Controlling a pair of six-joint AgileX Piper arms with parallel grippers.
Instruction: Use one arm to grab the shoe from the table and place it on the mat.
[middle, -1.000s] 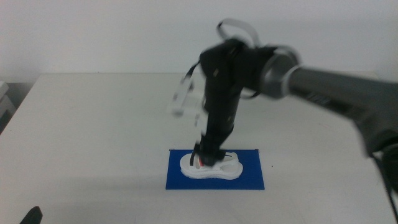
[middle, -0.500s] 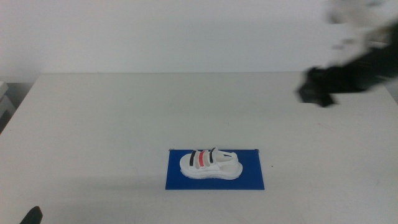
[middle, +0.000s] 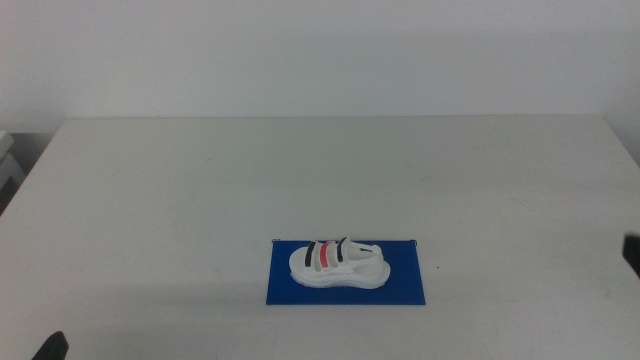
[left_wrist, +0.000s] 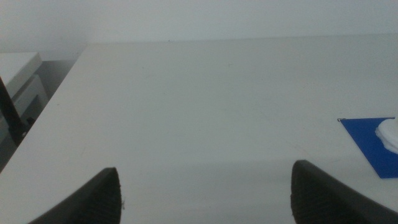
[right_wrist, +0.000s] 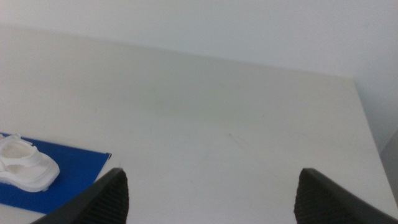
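Overhead and 2 low wrist views

White shoe (middle: 337, 264), 2 black straps, 1 red, upright on blue mat (middle: 404, 284), table (middle: 200, 190) front-centre.

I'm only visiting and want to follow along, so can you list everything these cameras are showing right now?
Table: one, off-white, fills most of every view.
Mat: one, dark blue, flat on the table's near middle.
Shoe: one, white sandal with two black straps and one red, resting on the mat, nothing touching it.
Left gripper: one, dark, jaws open, hovering over bare table on the robot's left, holding nothing.
Right gripper: one, dark, jaws open, over bare table on the robot's right, away from the shoe, holding nothing.
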